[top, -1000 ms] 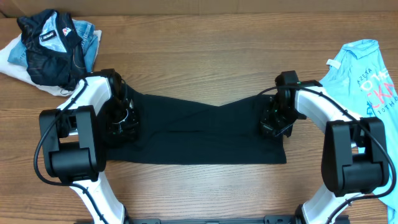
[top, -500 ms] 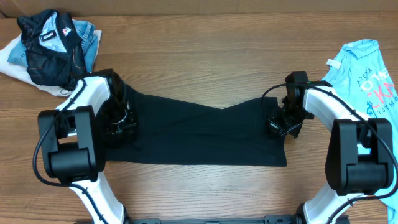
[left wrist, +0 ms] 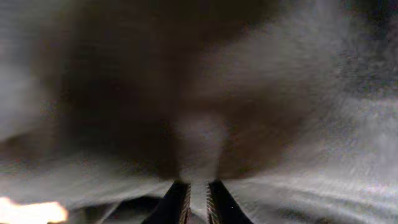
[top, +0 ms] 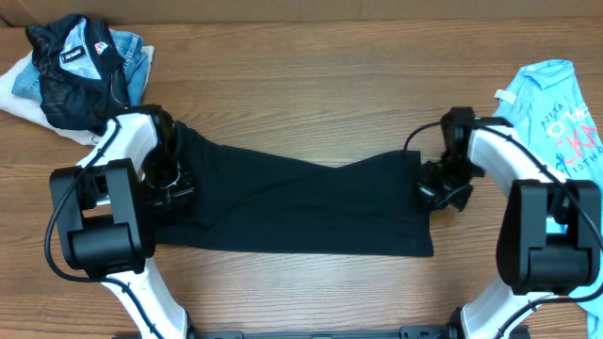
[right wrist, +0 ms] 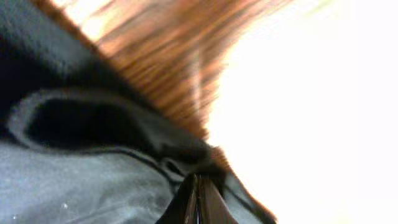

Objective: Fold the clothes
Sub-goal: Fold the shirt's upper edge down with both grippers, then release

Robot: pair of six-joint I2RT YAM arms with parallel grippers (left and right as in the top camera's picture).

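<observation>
The black T-shirt (top: 301, 202) lies stretched across the middle of the surface (top: 311, 94), long axis running 9 to 3 o'clock. The left tool (top: 172, 188) pinches its 9 o'clock end, and the right tool (top: 436, 196) its 3 o'clock end.

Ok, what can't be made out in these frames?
- Left wrist view: motion blur smears the black T-shirt ahead of the left tool.
- Right wrist view: glare whites out everything right of the right tool.
- Overhead: light blue T-shirt cut by the right edge.
</observation>
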